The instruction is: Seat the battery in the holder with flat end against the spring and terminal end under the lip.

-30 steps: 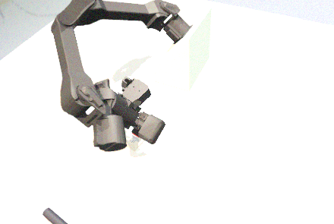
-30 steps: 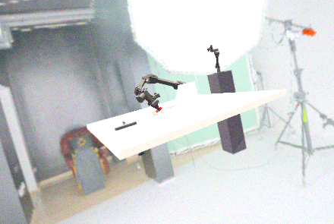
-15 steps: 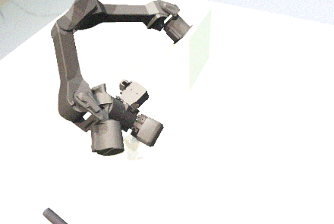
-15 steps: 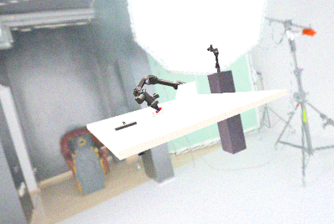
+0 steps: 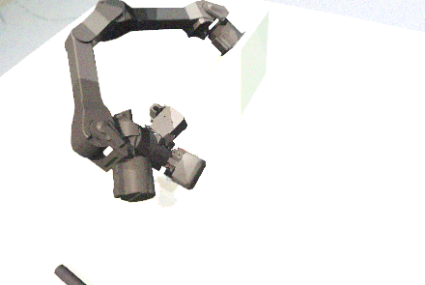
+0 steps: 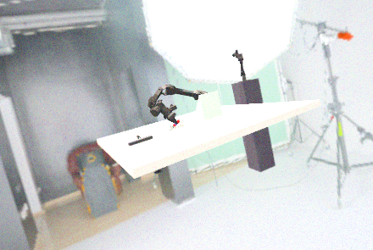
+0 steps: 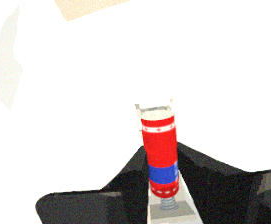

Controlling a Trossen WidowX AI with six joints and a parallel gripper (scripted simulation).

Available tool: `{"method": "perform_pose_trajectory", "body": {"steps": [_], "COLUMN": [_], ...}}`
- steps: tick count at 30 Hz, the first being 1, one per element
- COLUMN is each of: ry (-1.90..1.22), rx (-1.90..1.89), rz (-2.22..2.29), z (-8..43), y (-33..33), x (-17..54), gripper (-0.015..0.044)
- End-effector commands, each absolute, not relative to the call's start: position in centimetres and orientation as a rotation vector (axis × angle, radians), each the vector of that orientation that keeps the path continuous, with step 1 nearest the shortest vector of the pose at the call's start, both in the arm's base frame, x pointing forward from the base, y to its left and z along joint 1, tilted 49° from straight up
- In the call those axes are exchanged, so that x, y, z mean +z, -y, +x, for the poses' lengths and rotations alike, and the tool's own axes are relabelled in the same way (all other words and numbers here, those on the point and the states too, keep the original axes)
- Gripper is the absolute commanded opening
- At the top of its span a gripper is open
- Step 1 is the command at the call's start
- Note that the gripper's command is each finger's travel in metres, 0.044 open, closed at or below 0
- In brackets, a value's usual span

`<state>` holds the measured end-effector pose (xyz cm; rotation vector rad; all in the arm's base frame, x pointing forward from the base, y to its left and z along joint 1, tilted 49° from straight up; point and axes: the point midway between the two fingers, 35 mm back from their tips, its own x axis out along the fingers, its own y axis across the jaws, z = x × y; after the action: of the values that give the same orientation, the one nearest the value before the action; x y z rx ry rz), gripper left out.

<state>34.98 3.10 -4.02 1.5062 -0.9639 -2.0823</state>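
The battery (image 7: 161,145) (image 6: 176,123), red with a blue band, is between the fingers of my gripper (image 7: 162,159), which is shut on it. In the wrist view its pale far end face shows, so it looks tilted with that end raised. Its banded lower end is close to the coil spring (image 7: 169,203); whether they touch I cannot tell. The pale holder (image 7: 187,192) (image 5: 167,199) lies below the battery, and part of its far end shows just beyond the raised end. The lip cannot be made out clearly. In the top view the arm hides the fingertips.
A pale upright block (image 5: 254,63) (image 6: 211,105) stands by the arm's base. A dark bar (image 5: 70,275) (image 6: 140,141) lies on the white table (image 6: 229,129), away from the holder. A dark post (image 6: 259,136) stands behind the table.
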Motion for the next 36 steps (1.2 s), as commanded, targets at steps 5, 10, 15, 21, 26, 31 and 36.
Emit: {"method": "perform_pose_trajectory", "body": {"steps": [5, 10, 15, 21, 26, 31, 36], "ry": [0.964, 0.965, 0.965, 0.955, 0.943, 0.93, 0.918], "rx": [-2.087, -2.087, -2.088, -2.071, -2.052, -2.033, -2.013], "rz": [1.5, 1.499, 1.499, 1.518, 1.54, 1.56, 1.579], "z": [35.46, 35.71, 35.91, 35.93, 35.95, 35.96, 35.97], "y": [-2.97, -2.98, -2.99, -2.99, -2.98, -2.96, -2.94], "x": [-4.3, -4.26, -4.23, -4.36, -4.51, -4.64, -4.76], "gripper": [0.0082, 0.0082, 0.0082, 0.0082, 0.0082, 0.0082, 0.0082]}}
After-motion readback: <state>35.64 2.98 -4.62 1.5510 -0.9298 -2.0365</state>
